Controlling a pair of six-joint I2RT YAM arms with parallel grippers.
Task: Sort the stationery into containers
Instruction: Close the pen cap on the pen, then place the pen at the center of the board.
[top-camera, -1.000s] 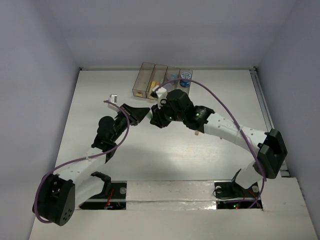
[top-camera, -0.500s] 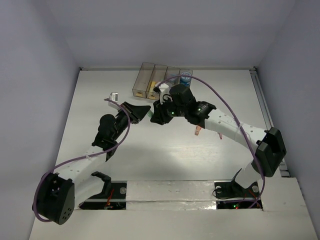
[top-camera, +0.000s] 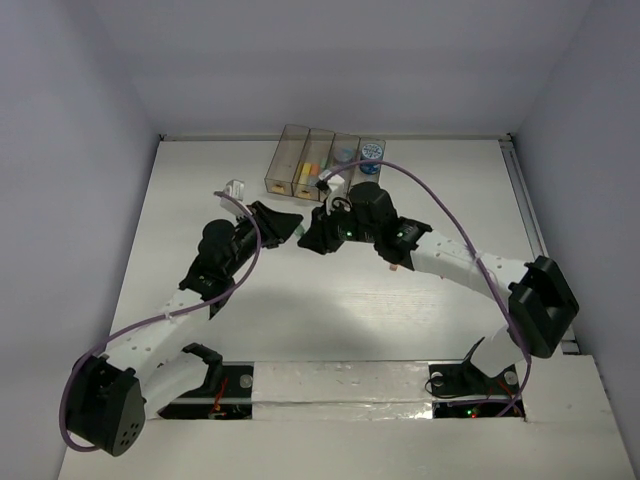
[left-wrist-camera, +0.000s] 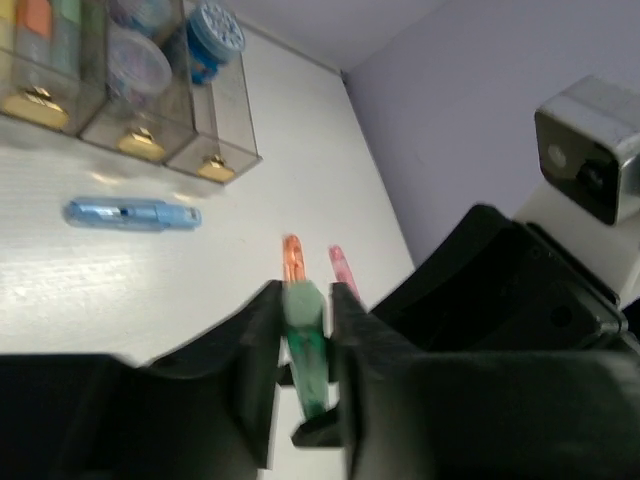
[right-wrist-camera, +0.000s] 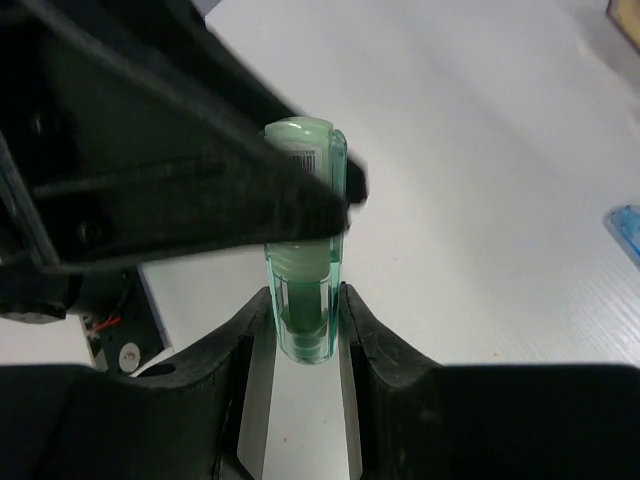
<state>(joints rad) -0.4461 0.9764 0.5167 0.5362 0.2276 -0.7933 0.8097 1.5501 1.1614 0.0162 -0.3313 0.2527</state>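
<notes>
Two grippers meet over the middle of the table (top-camera: 300, 310), both on one green marker (left-wrist-camera: 305, 345). Left gripper (top-camera: 284, 225): jaws opening to release one end, stick still between the fingers. Right gripper (right-wrist-camera: 305, 300): jaws clamped on the other end; marker held clear of the table. Loose on the table: blue marker (left-wrist-camera: 133, 214) just near of the bins; orange marker (left-wrist-camera: 292, 258) and pink marker (left-wrist-camera: 340, 268) side by side, further right. Far side: four translucent bins (top-camera: 283, 165) in a row, yellow labels on near ends. Second from left holds orange and yellow sticks (top-camera: 310, 168). The two right bins hold rolls: pale roll (left-wrist-camera: 140, 65), then blue roll (left-wrist-camera: 213, 35).
</notes>
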